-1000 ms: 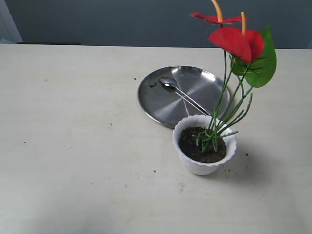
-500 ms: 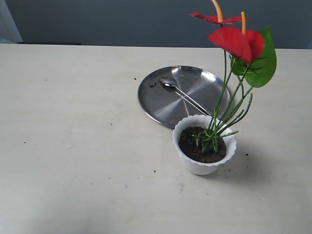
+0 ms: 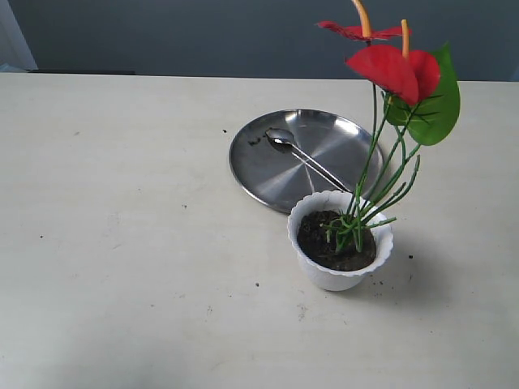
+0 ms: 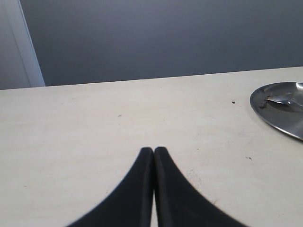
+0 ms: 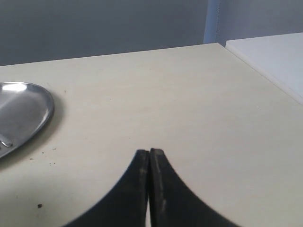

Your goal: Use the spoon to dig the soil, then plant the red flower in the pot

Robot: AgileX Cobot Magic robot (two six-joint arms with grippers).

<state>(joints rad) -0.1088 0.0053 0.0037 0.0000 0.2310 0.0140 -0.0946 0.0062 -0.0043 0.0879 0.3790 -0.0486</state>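
The white scalloped pot [image 3: 324,275] stands on the table in the exterior view, holding dark brown soil [image 3: 316,239]. The red flower [image 3: 393,71] rises from that soil, its thin green stems leaning right and its big leaf behind the blooms. Behind the pot the silver spoon [image 3: 302,154] lies in the steel plate [image 3: 259,166], bowl to the left. Neither arm shows in the exterior view. My left gripper [image 4: 153,150] is shut and empty above bare table, with the plate and the spoon [image 4: 284,100] off to one side. My right gripper [image 5: 149,152] is shut and empty too.
Small crumbs of soil [image 3: 379,282] lie scattered around the pot and near the plate's rim. The right wrist view shows the plate [image 5: 23,116] at one side and a white surface [image 5: 274,56] beyond the table's edge. A grey wall backs the table.
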